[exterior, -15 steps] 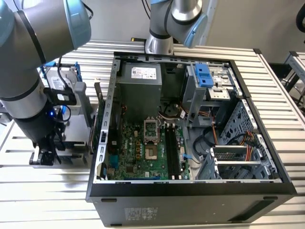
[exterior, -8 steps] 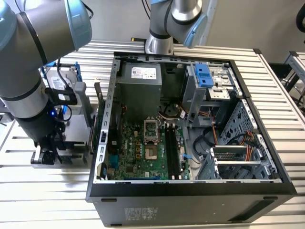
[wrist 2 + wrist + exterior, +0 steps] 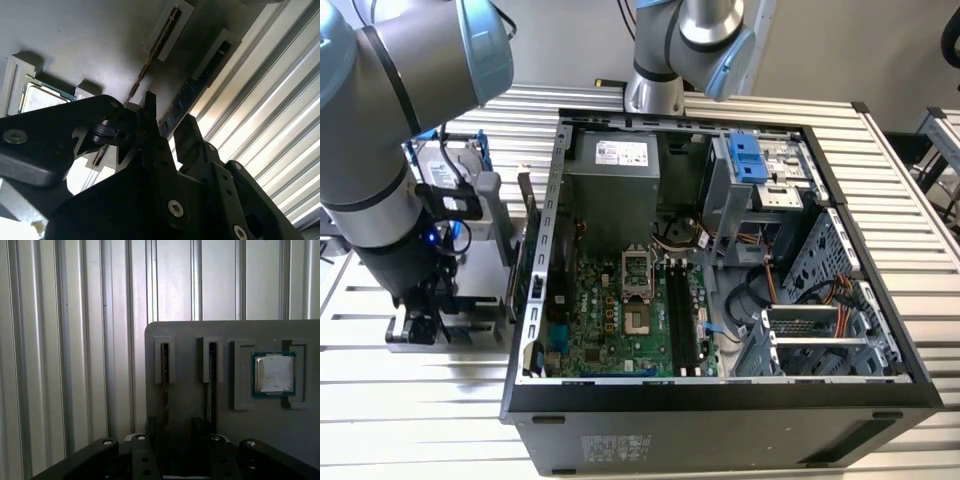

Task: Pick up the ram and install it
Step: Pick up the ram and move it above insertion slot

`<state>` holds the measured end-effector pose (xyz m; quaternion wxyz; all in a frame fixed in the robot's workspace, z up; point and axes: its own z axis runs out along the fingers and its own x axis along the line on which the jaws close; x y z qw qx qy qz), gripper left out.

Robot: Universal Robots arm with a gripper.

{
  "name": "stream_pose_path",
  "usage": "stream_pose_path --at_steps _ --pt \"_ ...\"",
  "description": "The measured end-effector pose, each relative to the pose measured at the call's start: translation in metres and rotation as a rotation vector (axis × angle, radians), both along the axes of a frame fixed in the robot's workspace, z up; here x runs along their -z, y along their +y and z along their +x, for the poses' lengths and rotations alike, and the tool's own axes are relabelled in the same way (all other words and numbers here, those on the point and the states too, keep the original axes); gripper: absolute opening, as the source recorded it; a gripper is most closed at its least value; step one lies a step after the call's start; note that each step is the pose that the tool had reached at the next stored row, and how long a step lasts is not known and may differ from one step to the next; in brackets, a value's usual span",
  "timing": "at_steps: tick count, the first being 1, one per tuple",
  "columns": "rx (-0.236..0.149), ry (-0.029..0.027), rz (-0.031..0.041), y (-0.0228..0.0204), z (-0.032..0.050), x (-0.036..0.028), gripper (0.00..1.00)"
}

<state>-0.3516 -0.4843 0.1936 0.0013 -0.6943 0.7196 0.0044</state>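
A ribbed metal worktop (image 3: 75,340) carries everything. The tool (image 3: 175,429) hangs released over a grey holder plate (image 3: 190,335), its two dark fingers (image 3: 151,427) spread apart with the ram (image 3: 165,380) between them. The ram sits on edge in the slot nearest the holder's rim, and whether either finger touches it I cannot tell. A second memory stick (image 3: 212,380) stands on edge in the holder's next slot. Past that, a square processor (image 3: 273,372) lies flat in a pocket of the holder. An open computer case (image 3: 720,410) lies just beside the holder, on the exterior view's right, its green motherboard (image 3: 610,310) exposed.
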Motion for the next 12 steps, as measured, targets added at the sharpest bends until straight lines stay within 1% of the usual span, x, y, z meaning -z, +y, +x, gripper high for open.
stream_pose_path --at_steps 6,12 --pt "0.000 0.0001 -0.0001 -0.0037 0.0001 0.0021 1.00" --pt "0.000 0.0001 -0.0001 -0.0038 0.0001 0.0022 1.00"
